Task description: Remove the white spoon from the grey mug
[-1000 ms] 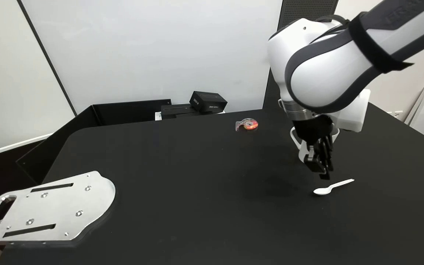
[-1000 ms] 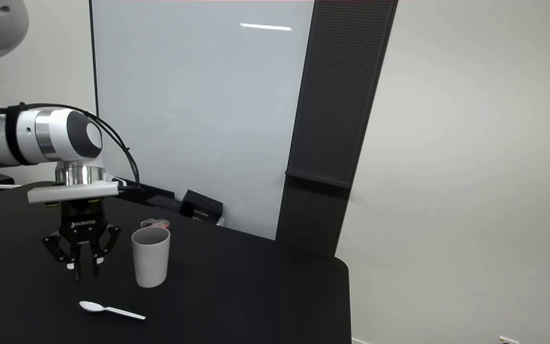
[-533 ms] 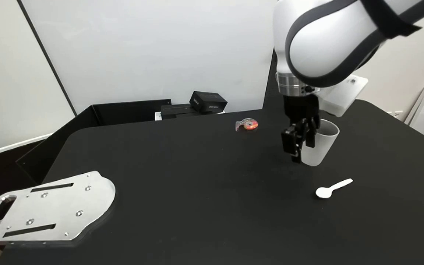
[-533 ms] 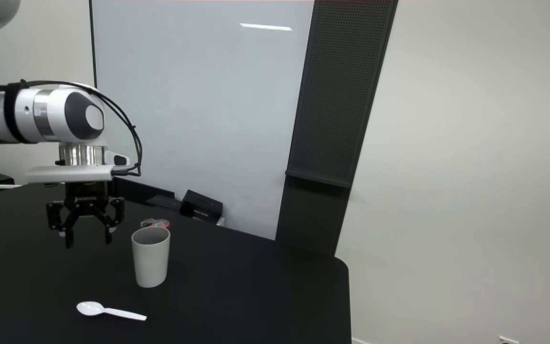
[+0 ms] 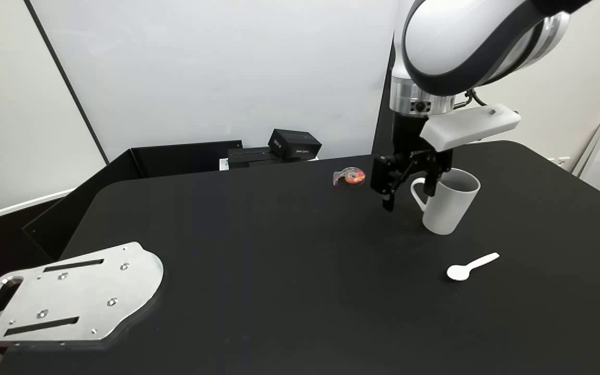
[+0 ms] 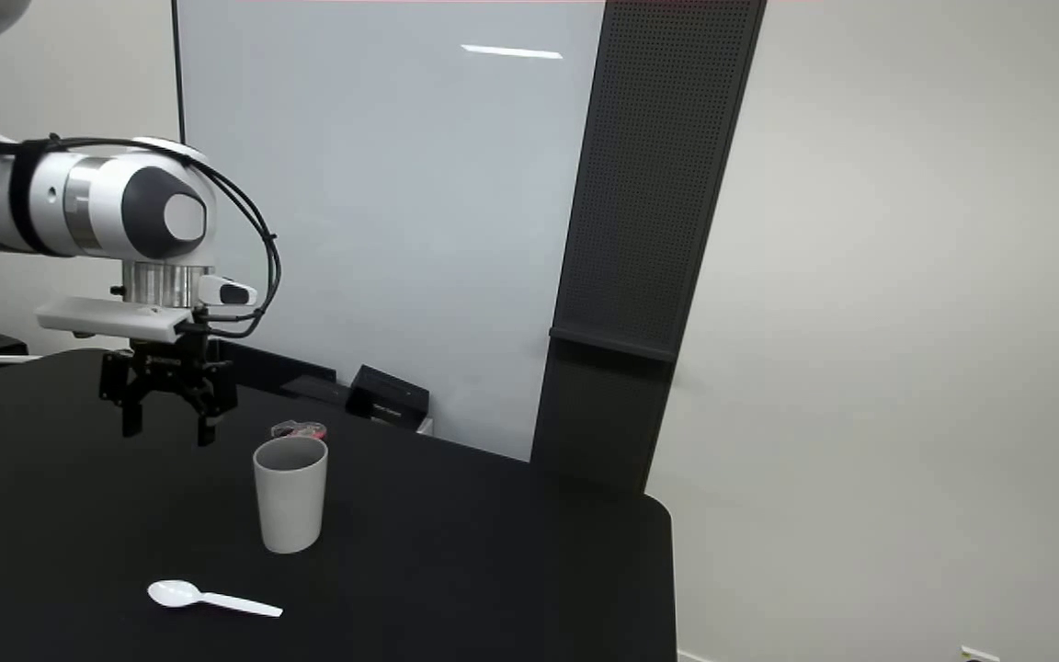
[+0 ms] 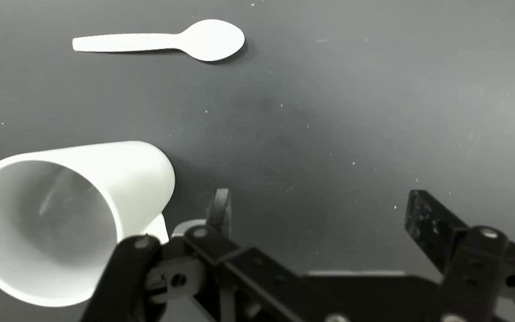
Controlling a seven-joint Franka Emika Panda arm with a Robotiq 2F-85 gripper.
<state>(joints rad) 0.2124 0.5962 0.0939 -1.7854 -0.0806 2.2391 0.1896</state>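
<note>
Grey mug (image 5: 448,207) near, tape dispenser (image 5: 352,176) beyond — end effector (image 7: 320,199) empty, jaws wide apart.

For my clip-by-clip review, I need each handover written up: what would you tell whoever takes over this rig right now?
End effector: open, holding nothing, raised over the black table.
White spoon: lying on the table, apart from the grey mug.
Grey mug: upright; no spoon shows inside it in the wrist view.
Done: the spoon is out of the mug.
Left: seemingly nothing on the task itself; perhaps just retract.
</note>
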